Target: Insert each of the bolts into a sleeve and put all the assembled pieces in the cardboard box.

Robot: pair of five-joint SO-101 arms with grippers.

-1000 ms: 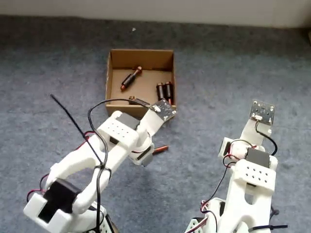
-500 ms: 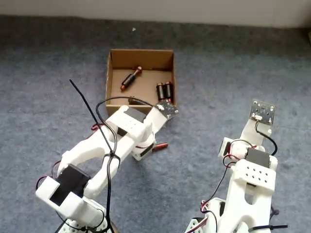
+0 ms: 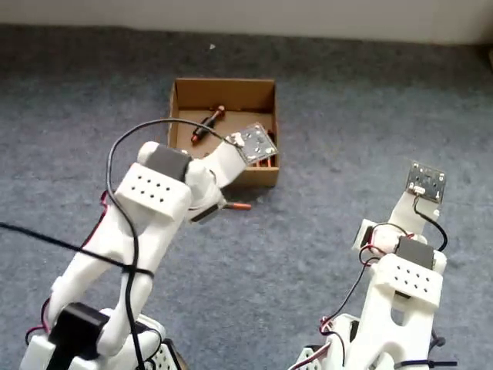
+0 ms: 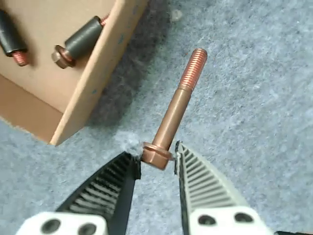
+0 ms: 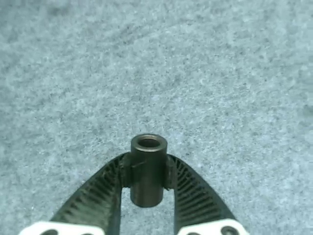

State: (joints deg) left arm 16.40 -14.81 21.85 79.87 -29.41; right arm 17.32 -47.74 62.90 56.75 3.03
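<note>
Two grippers, both loaded. Left gripper [image 4: 156, 155] pinches long copper-coloured hex bolt [image 4: 172, 115] by its head. We see shank running straight away from fingers, threaded tip farthest, over grey carpet [image 4: 254, 88] just beside corner of brown cardboard box [image 4: 95, 81]. Right gripper [image 5: 146, 161] clamps short black cylindrical sleeve [image 5: 147, 169], long axis in line with fingers, open bore facing wrist camera. Inside box we make out one assembled piece [image 4: 78, 43] whole, second cut off at frame edge. From above, white left arm [image 3: 154, 200] hides part of box floor.

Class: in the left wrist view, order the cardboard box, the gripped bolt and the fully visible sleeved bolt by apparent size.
1. cardboard box
2. gripped bolt
3. sleeved bolt
The gripped bolt is nearer the camera, so ranks 2 and 3 are unsure.
</note>
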